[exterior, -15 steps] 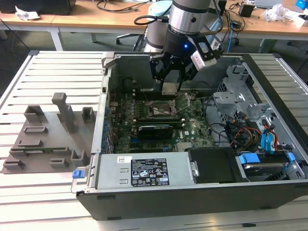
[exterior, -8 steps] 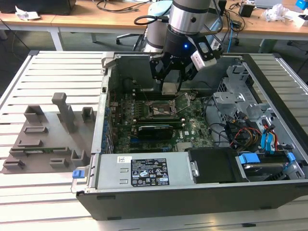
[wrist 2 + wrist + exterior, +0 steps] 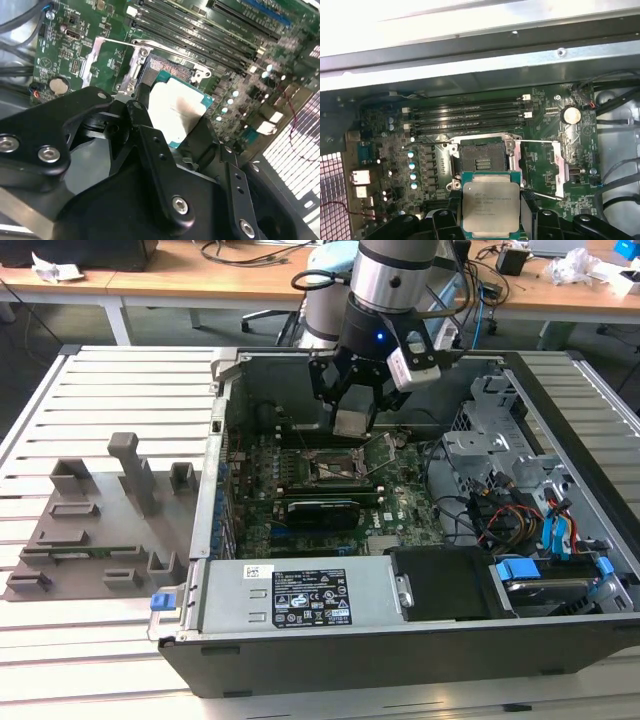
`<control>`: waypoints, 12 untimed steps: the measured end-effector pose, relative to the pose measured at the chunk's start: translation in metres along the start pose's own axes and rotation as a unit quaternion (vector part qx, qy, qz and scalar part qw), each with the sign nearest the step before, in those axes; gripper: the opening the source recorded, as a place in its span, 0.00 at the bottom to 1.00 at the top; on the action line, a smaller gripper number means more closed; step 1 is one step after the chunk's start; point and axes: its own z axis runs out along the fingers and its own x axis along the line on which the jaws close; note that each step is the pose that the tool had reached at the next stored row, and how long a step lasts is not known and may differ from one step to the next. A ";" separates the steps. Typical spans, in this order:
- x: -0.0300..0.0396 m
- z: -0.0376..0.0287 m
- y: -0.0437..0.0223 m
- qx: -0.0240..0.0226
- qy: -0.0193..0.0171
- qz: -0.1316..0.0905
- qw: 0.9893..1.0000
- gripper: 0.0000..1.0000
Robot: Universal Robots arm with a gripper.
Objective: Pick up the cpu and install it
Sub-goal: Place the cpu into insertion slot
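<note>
My gripper [image 3: 356, 412] hangs inside the open computer case [image 3: 400, 660], shut on the cpu [image 3: 355, 423]. The cpu is a flat square chip with a silvery top [image 3: 490, 207] and a teal-green rim, pinched at two opposite edges by the black fingers [image 3: 149, 131]. It is held level a little above the green motherboard [image 3: 400, 502], apart from it. The open socket [image 3: 481, 159] lies just beyond the chip's edge, its dark contact field bare, and in the second wrist view the cpu [image 3: 177, 112] partly overlaps the socket [image 3: 167, 67].
The socket's load frame and lever [image 3: 540, 143] are swung open. Memory slots [image 3: 470, 117] run beside the socket and a coin battery [image 3: 570, 115] sits nearby. A power supply [image 3: 290, 595], drive cage [image 3: 490, 455] and cables [image 3: 520, 520] crowd the case. Grey fixture blocks [image 3: 100, 510] stand outside.
</note>
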 end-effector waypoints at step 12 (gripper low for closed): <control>-0.0002 0.0022 0.0000 0.015 -0.002 0.126 0.992 0.55</control>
